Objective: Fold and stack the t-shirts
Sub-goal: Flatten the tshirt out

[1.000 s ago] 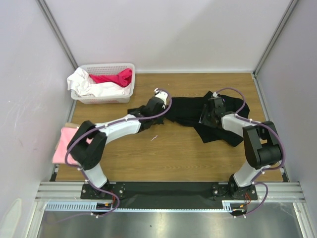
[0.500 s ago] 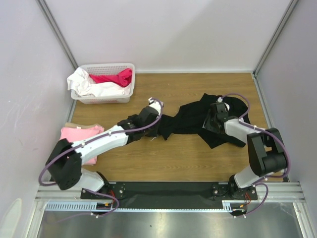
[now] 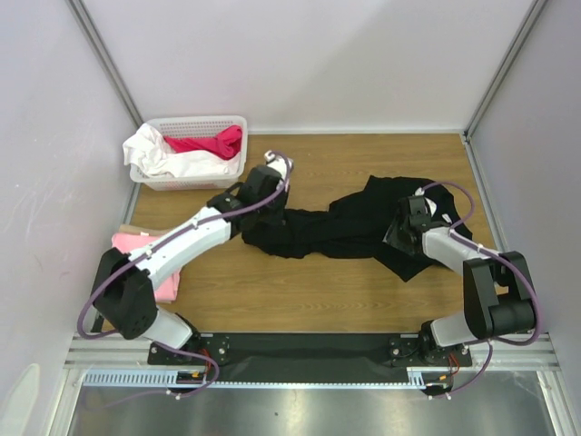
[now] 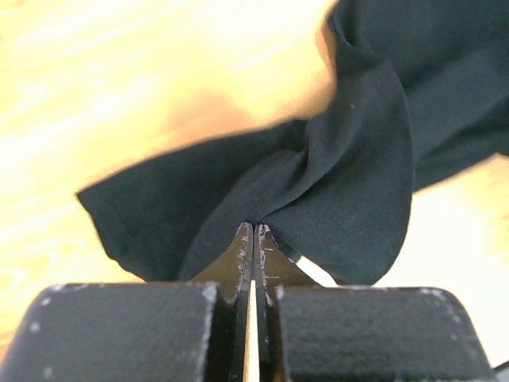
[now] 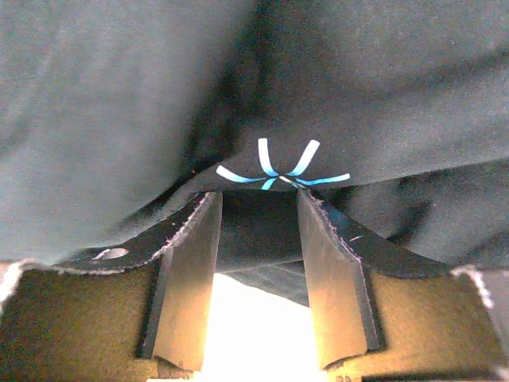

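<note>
Overall, the brown wood-grain table carries the large black cloth t-shirt, which lies crumpled and stretched in a long band from the centre toward the right side. The white slatted plastic basket stands in the far left corner and holds white and red cloth. The light pink cloth t-shirt lies folded at the left edge of the table, well apart from the black one and partly covered by the left arm.

The left gripper is at the left end of the black t-shirt; its fingers are pressed together on a gathered fold of the cloth. The right gripper is at the right-hand part of the black t-shirt, with its fingers parted by a moderate gap and the cloth draped across their tips. A small pale-blue starburst mark sits on the cloth just beyond those tips.
</note>
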You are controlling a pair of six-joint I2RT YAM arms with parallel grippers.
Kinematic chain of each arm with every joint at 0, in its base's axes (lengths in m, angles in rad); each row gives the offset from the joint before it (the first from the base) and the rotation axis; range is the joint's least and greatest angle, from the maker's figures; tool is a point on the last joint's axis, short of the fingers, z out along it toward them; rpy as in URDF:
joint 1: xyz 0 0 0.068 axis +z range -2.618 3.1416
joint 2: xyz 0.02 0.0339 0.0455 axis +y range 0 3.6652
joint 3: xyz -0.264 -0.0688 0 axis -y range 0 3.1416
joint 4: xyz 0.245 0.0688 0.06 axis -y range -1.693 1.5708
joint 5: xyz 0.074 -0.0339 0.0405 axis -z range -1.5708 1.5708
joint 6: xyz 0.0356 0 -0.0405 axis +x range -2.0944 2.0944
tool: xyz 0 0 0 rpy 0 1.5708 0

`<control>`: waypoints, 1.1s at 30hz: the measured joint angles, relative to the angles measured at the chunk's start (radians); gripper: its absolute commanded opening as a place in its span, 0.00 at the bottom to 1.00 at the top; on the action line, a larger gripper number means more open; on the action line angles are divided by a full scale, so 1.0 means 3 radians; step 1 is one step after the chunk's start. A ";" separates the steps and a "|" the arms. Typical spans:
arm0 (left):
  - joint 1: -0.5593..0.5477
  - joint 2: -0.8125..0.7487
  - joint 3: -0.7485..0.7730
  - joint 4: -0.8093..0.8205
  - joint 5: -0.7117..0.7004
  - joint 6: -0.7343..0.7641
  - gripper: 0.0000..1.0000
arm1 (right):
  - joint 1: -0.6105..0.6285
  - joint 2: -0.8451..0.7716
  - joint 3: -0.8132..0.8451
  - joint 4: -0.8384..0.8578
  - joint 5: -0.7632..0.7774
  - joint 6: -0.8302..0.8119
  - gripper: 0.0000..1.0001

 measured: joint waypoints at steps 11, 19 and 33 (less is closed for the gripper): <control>0.0837 0.0600 0.0656 0.0267 0.0458 0.0109 0.01 | -0.0120 -0.0102 -0.0095 0.0018 -0.0042 0.0003 0.48; 0.0900 0.1411 0.1403 0.0379 0.0215 0.0266 0.06 | -0.0144 -0.0193 -0.0173 0.0022 -0.0065 0.0003 0.47; 0.0842 0.0977 0.1064 0.0322 -0.0253 0.0393 0.72 | -0.0148 -0.0448 -0.0234 -0.0262 -0.0318 -0.0041 0.51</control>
